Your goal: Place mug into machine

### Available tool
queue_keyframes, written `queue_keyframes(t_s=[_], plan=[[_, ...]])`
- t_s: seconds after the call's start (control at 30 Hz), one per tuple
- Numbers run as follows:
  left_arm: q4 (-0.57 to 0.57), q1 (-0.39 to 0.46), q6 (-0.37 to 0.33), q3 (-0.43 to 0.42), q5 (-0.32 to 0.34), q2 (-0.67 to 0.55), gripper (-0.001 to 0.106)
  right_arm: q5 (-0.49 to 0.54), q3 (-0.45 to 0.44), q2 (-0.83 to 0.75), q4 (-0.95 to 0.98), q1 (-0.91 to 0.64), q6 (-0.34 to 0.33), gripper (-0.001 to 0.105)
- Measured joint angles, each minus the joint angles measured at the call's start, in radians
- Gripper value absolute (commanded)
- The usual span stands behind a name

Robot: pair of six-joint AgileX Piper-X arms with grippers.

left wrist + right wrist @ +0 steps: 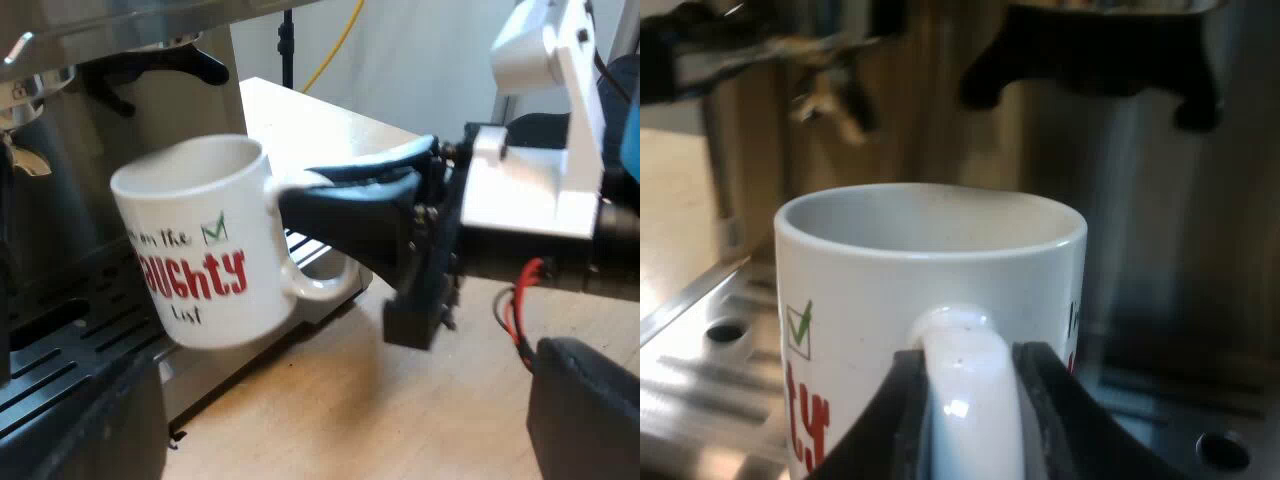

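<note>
Looking across from the left wrist view, the whole white mug (195, 250) shows side-on: red lettering, a green tick, its body slightly tilted above the outer edge of the slotted drip tray (60, 350) at the front of the espresso machine (60, 120). Whether its base touches the tray cannot be told. The right wrist view instead looks from behind the handle into the mug's bare inside, with the machine's steel front beyond.

A dark spout (1090, 60) hangs from the machine above and beyond the mug's rim, and a blurred metal fitting (830, 90) sits off to one side of it. The wooden table (400, 420) runs beside the tray. Nothing lies between the mug and the tray.

The right gripper (968, 370) has its two black fingers (902, 410) closed tight on the mug's handle, one on each side. The left gripper (347, 400) stands near the tray over the table, its fingers spread wide with nothing between them.
</note>
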Motion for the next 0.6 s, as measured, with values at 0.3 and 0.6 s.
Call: queue_keyframes(t_s=[0.3, 0.6], plan=[[0.000, 0.000, 0.000, 0.000, 0.000, 0.000, 0.081, -0.031, -0.068, 0.076, -0.007, -0.007, 0.000, 0.000], [0.000, 0.000, 0.000, 0.000, 0.000, 0.000, 0.081, -0.049, -0.134, 0.138, -0.007, -0.007, 0.000, 0.000]])
